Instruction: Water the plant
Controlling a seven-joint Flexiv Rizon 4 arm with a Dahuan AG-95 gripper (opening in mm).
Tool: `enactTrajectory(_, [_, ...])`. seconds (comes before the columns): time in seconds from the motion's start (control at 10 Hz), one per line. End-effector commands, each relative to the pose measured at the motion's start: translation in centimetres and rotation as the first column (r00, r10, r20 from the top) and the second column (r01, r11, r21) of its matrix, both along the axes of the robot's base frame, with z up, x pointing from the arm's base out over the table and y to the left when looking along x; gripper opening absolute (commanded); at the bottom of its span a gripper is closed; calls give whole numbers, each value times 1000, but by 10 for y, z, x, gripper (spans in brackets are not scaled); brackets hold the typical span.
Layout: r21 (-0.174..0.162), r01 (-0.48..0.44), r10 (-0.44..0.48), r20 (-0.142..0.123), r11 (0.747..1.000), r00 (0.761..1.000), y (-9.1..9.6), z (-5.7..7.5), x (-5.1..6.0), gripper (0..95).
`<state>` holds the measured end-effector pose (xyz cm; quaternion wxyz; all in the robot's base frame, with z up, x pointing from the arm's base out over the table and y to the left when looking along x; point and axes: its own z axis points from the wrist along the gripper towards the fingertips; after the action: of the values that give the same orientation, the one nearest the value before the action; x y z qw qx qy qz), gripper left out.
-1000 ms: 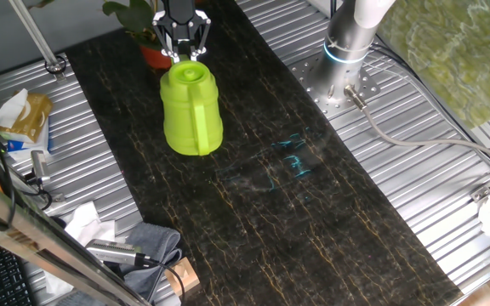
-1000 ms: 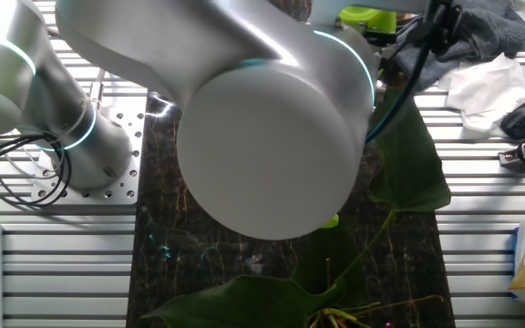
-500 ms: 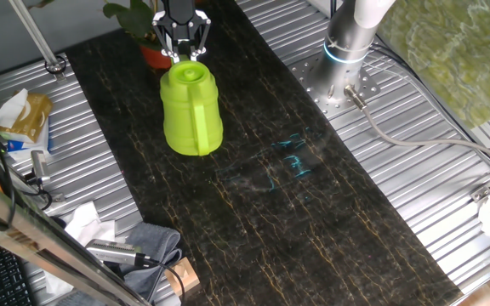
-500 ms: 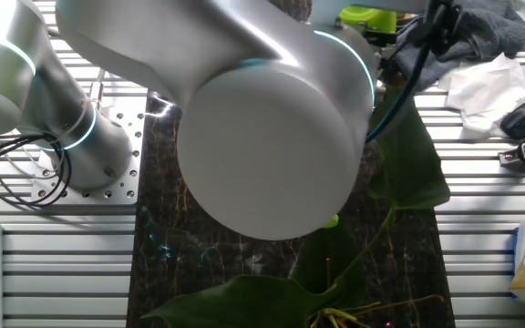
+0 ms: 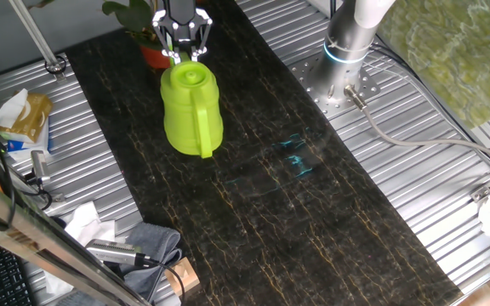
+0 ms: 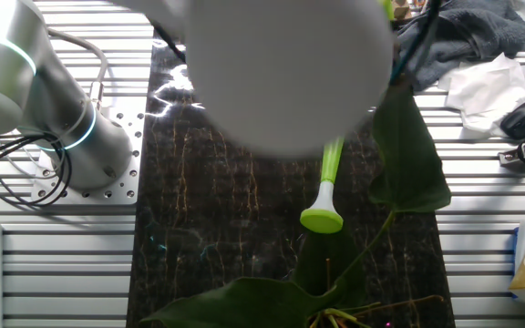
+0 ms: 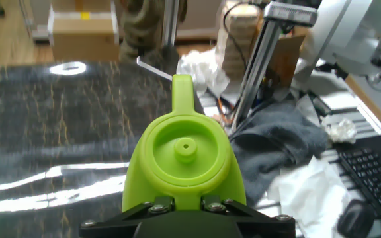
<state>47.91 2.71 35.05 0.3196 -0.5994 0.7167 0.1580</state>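
The lime-green watering can (image 5: 191, 110) is held up over the far end of the dark marble strip, its lid (image 7: 184, 152) filling the hand view. My gripper (image 5: 183, 51) is shut on the can's far side near the top; in the hand view its black fingers (image 7: 152, 206) press against green plastic. The plant (image 5: 134, 15), with dark leaves above a reddish-orange pot (image 5: 152, 56), sits just behind the can. In the other fixed view the can's spout (image 6: 324, 205) points down over the plant's broad leaves (image 6: 410, 155). The arm's joint hides the can's body there.
The arm's base (image 5: 347, 51) is bolted to the right of the strip. Clutter lies on the left: a paper bag (image 5: 24, 115), crumpled tissue (image 5: 88, 223), a grey cloth (image 5: 156, 246) and tools. A keyboard (image 7: 369, 172) shows in the hand view.
In the other fixed view the arm's big joint has moved up and away, uncovering the spout over the leaves. The can has shifted slightly in my grip.
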Motion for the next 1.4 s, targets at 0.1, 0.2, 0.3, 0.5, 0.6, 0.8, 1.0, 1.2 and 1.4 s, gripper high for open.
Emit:
enactTrajectory(0.1, [-48, -5, 5, -5, 999, 1000, -1, 0, 1, 0])
enactTrajectory(0.2, [-61, -2, 2, -9, 998, 1000, -1, 0, 1, 0])
enactTrajectory(0.3, [-85, 2, -3, -14, 996, 1000, 0, 0, 1, 0])
enactTrajectory(0.5, [-130, 9, -12, -21, 991, 1000, 0, 0, 2, 0])
enactTrajectory(0.6, [-147, 10, -14, -23, 989, 1000, 0, 0, 2, 0])
enactTrajectory(0.8, [-168, 13, -17, -27, 986, 999, 1, -1, 2, 0])
enactTrajectory(1.0, [-172, 12, -17, -31, 985, 999, 1, -1, 2, 0])
enactTrajectory(1.2, [-188, 15, -22, -38, 982, 999, 1, -1, 2, 0])
enactTrajectory(1.4, [-212, 20, -32, -52, 977, 998, 2, -1, 3, 0])
